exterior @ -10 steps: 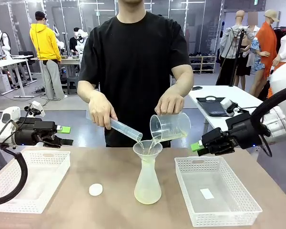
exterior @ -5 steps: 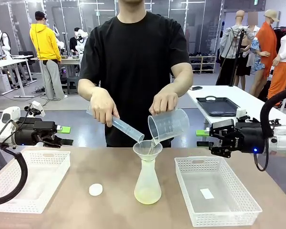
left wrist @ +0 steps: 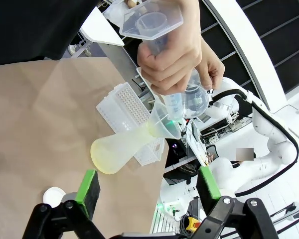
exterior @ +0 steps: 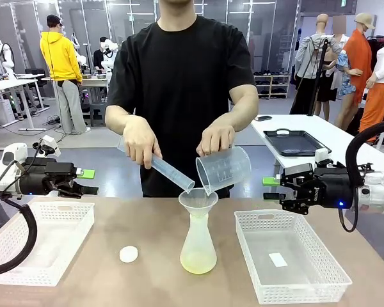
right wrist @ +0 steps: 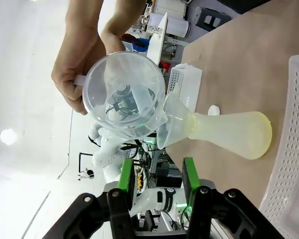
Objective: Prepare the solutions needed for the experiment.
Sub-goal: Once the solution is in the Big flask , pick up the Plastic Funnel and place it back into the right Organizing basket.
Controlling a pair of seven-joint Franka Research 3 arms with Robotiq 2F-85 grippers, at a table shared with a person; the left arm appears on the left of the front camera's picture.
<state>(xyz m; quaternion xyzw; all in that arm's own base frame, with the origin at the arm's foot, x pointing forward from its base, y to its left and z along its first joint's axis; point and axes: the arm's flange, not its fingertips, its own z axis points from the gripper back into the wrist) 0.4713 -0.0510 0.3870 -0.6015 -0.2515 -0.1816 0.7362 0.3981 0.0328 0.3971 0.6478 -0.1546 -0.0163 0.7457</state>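
Person tips cylinder and beaker into the flask funnel. The solutions pool inside, so pouring seems nearly done. Left gripper at nine o'clock and right gripper at three are both agape, empty.

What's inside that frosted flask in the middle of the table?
Pale yellow solution pools at the bottom of the flask; a funnel sits in its neck, covering the opening.

A brown desk spans the lower frame, with grey floor behind it. At right stands a white table bearing a black tray. At upper left, a person in a yellow hoodie stands by white tables. Glass partitions line the back.
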